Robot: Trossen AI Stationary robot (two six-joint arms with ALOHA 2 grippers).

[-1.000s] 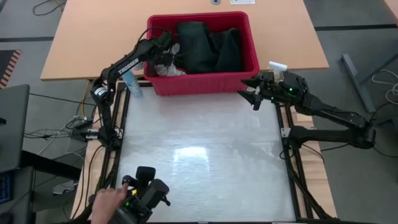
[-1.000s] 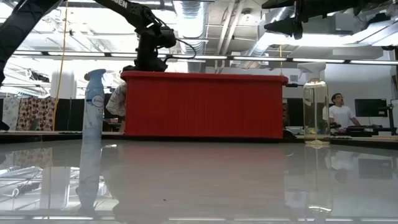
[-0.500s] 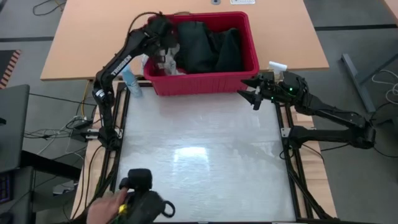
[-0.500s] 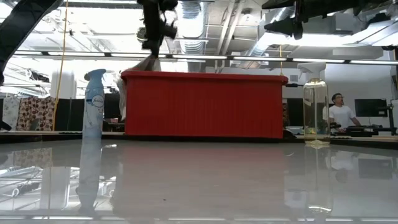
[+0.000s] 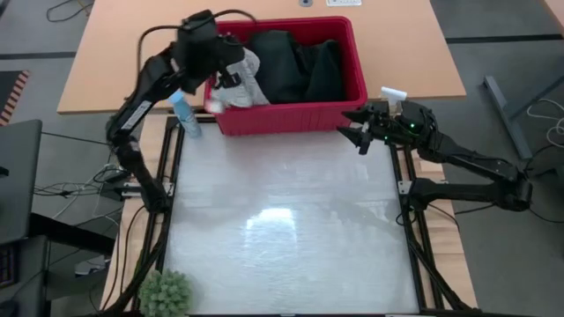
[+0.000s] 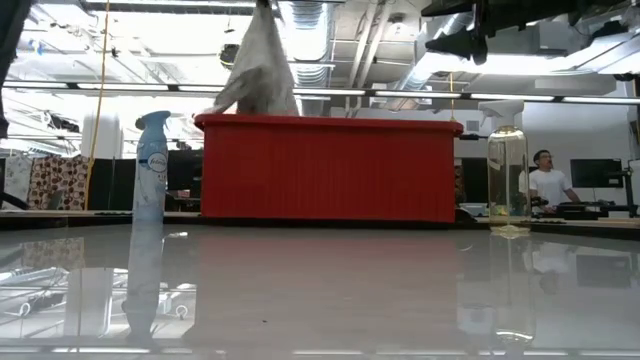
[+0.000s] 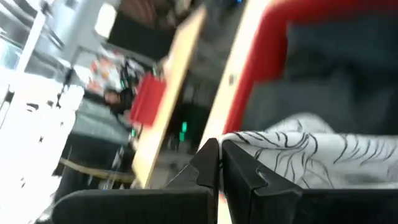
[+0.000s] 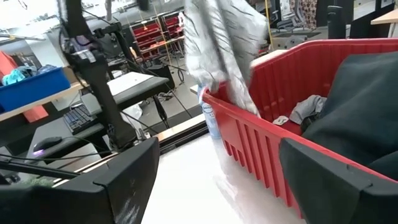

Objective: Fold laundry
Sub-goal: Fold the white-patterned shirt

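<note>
My left gripper is raised over the left end of the red basket, shut on the white cloth with grey leaf print. That cloth hangs as a long drape, and its lower end reaches the basket's rim. Dark jeans lie heaped inside the basket. A small grey cloth lies in the basket beside the jeans. My right gripper hovers open in the air off the basket's near right corner, touching nothing. My left gripper pinches the white leaf-print cloth between its two fingers, at the cloth's top end. How many layers it has I cannot tell. The cloth hangs slack below the fingers, and its lower part trails inside the basket's left wall.
The red basket stands at the table's far edge. A blue spray bottle stands off its left end and a clear spray bottle off its right. A green tuft sits at the near left corner. A person is far behind.
My left gripper has risen from inside the basket's left end, drawing the white cloth up out of the basket into a hanging drape. At the near left corner a hand with a dark object has gone and a green tuft shows.
</note>
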